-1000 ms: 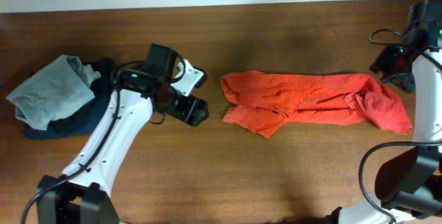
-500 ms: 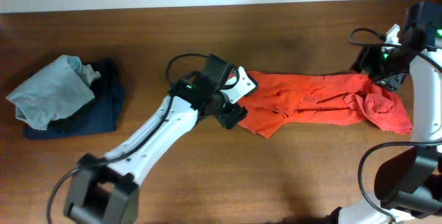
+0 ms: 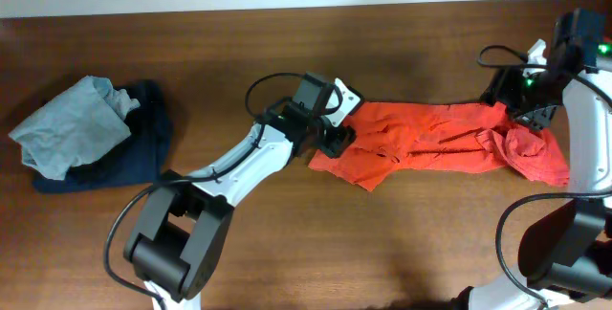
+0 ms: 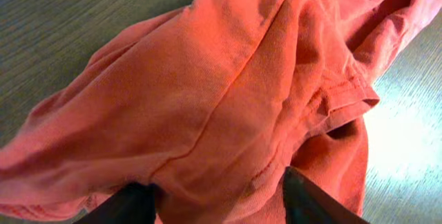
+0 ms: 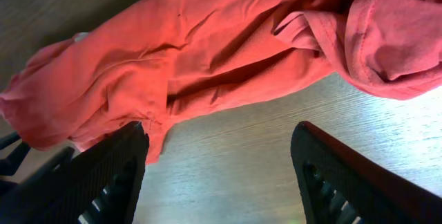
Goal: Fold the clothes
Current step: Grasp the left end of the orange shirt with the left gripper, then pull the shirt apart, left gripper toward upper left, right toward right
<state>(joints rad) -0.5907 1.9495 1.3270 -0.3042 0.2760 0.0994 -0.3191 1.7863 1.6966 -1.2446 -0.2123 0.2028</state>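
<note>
You are at the very start of this garment: the soft orange-red shirt (image 3: 430,143) lies bunched in a long, wrinkled strip across the brown wooden table (image 3: 287,243), from about the middle out toward 3 o'clock, with no clean fold in it yet, so spreading it flat and every fold are still to come. At 9 o'clock sits a heap of a pale grey-blue garment (image 3: 72,128) rumpled on top of a navy garment (image 3: 134,157); whether you count those as finished I cannot tell, though they look bundled rather than neatly squared. Your left gripper (image 4: 214,182) is at the shirt's 9 o'clock end, its jaws parted and astride a raised ridge of fabric, not pinched on it as far as the left wrist view shows. Your right gripper (image 5: 221,131) is released and holds nothing, hanging over bare wood at the edge of the shirt, near its 1 o'clock corner in the overhead view. Compared with a second ago, the left arm has left its place beside the heap at 9 o'clock and swung across to the shirt's near end, while the right arm has come in from the table's 2 o'clock edge onto that corner; the shirt and the heap lie much as they did
</note>
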